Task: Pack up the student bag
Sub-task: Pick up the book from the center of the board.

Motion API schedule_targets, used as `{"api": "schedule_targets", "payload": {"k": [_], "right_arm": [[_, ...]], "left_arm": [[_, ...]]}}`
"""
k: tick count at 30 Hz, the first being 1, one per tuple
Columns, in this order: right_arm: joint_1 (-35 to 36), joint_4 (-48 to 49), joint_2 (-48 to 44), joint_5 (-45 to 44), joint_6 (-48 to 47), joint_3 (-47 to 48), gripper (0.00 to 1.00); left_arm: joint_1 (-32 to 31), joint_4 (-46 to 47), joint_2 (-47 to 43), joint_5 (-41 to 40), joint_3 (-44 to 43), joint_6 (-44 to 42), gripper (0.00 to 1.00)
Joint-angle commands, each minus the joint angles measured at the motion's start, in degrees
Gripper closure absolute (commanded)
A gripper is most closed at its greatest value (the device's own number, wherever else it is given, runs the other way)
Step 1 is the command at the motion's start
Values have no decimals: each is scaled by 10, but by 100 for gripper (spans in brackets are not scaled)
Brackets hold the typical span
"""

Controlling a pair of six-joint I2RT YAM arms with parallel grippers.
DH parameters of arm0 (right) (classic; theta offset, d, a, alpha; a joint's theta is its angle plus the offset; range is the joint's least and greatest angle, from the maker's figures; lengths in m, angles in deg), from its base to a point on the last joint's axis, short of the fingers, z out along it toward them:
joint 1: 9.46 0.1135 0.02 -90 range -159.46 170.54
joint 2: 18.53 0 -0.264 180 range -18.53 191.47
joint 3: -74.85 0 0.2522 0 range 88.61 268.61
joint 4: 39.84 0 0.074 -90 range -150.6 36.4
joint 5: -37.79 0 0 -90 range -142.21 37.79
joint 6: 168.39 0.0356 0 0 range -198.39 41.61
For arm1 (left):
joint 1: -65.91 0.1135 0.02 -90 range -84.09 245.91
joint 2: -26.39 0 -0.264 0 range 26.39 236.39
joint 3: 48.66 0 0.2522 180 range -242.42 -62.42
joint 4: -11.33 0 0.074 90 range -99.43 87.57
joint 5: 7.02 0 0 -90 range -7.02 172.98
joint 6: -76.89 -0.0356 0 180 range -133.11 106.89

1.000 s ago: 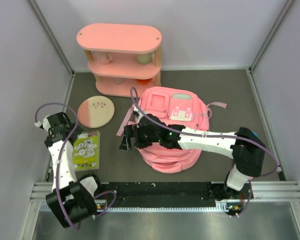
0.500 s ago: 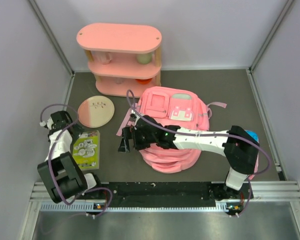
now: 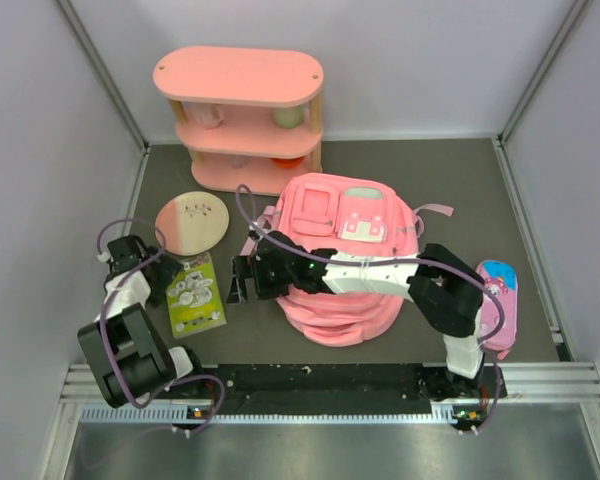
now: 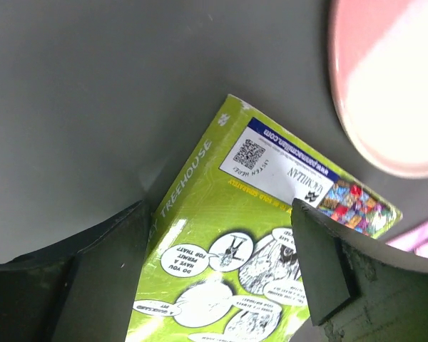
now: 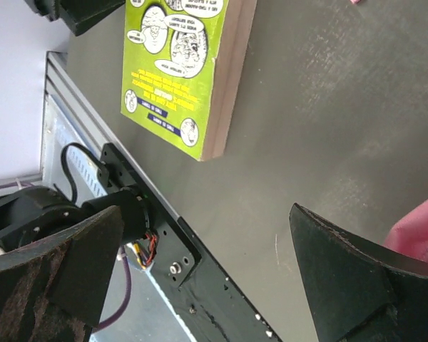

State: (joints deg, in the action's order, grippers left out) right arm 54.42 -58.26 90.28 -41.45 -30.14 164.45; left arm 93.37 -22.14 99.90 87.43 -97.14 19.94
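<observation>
**Top view.** Bag (image 3: 345, 265) slumped mid-tabletop, ahead of the right arm's base. Book (image 3: 196, 293) lies flat to the bag's left, apart from it. Plate (image 3: 192, 222) just beyond the book, shelf (image 3: 238, 110) at the back. Left jaws at the book's left edge. Right jaws low, between book and bag. Pencil case (image 3: 500, 305) far right.

**Left wrist.** Jaws wide, straddling the book (image 4: 271, 242); can't tell if they touch it. Plate (image 4: 392, 78) near the book's far corner.

**Right wrist.** Jaws wide, nothing between them. Book (image 5: 178, 64) ahead, bag (image 5: 424, 228) at the frame's edge.

**Risks, as judged.**
- A flat book offers little edge, so the jaws may skid over the cover or shove it into the plate.
- Both arms crowd the same book and could clash if neither yields.
- No open mouth shows on the bag, so loading may stall.
</observation>
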Motion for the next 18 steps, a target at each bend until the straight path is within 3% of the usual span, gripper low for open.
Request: {"api": "schedule_targets", "payload": {"k": [1, 7, 15, 18], "right_arm": [[-3, 20, 32, 15, 5, 39, 1], [-8, 10, 82, 19, -11, 84, 1], [-25, -60, 139, -12, -54, 141, 3], [-24, -84, 147, -19, -77, 159, 9]], "left_arm": [[-7, -46, -49, 119, 48, -13, 17], [-14, -41, -133, 189, 88, -14, 16], [-31, -43, -135, 208, 93, -12, 21], [-31, -44, -129, 202, 91, -12, 21]]}}
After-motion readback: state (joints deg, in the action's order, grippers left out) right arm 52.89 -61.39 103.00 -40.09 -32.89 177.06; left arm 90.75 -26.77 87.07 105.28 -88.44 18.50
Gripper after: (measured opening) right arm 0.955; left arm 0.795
